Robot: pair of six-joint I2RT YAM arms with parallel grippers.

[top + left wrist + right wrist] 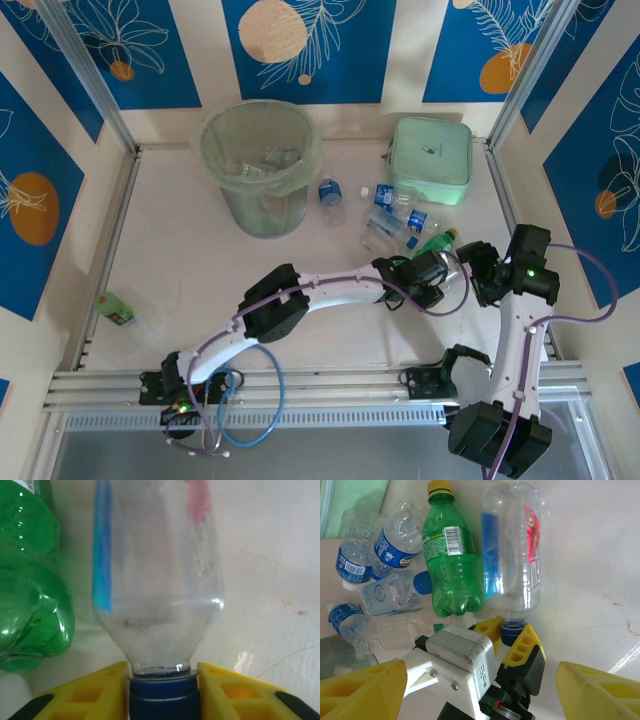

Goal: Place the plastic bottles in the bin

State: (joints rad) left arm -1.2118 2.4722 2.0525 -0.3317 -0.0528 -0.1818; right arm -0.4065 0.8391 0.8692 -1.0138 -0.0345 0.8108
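left pincer (161, 677) | clamped on blue cap (160, 700) of clear bottle (160, 580) | green bottle (30, 580) just beside

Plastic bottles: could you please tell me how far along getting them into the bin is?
Done: several bottles lie inside the bin. In hand: the left gripper, jaws pinching a clear bottle at its blue cap. Left: the green bottle beside it, the blue-labelled cluster by the mint case, a lone bottle near the bin, a far-left bottle.
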